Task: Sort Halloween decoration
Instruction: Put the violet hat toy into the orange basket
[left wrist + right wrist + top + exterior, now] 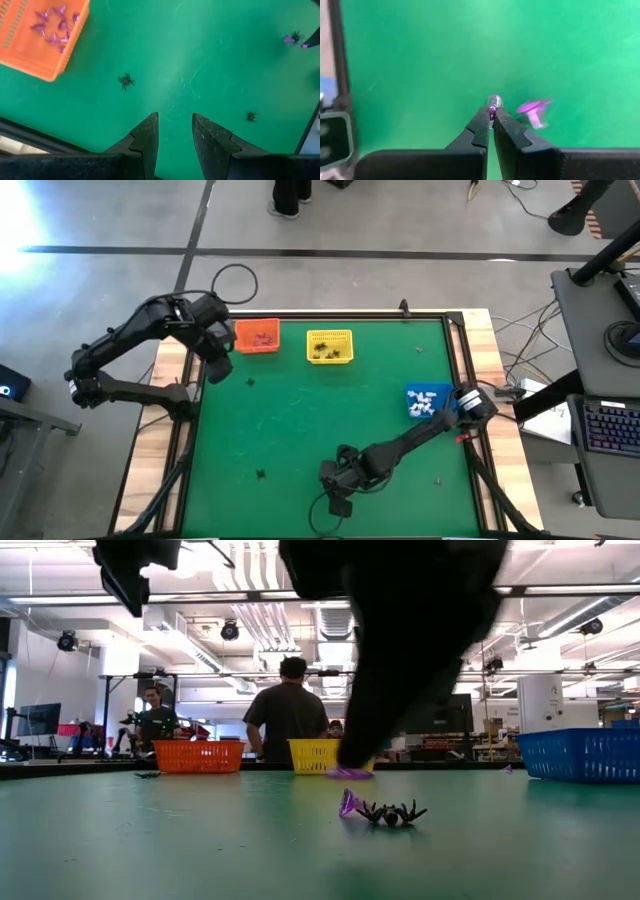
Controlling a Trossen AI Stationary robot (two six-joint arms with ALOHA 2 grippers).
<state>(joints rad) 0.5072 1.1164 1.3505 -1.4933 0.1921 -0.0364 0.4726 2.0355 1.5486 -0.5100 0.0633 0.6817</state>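
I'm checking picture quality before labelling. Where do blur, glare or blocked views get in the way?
Right wrist view: a purple trinket beside the right gripper is smeared. Low view: a dark arm close to the camera blocks the middle; a black spider stays sharp. High view: glare whitens the top left corner. Left wrist view: clear.

We see a green tabletop (300, 420) carrying an orange basket (257, 337), a yellow basket (330, 346) beside it and a blue basket (424, 401). Beyond the tabletop a person in a dark shirt (287, 710) stands with their back turned; a second person (152, 718) stands farther off. A keyboard (608, 427) lies on a side desk.
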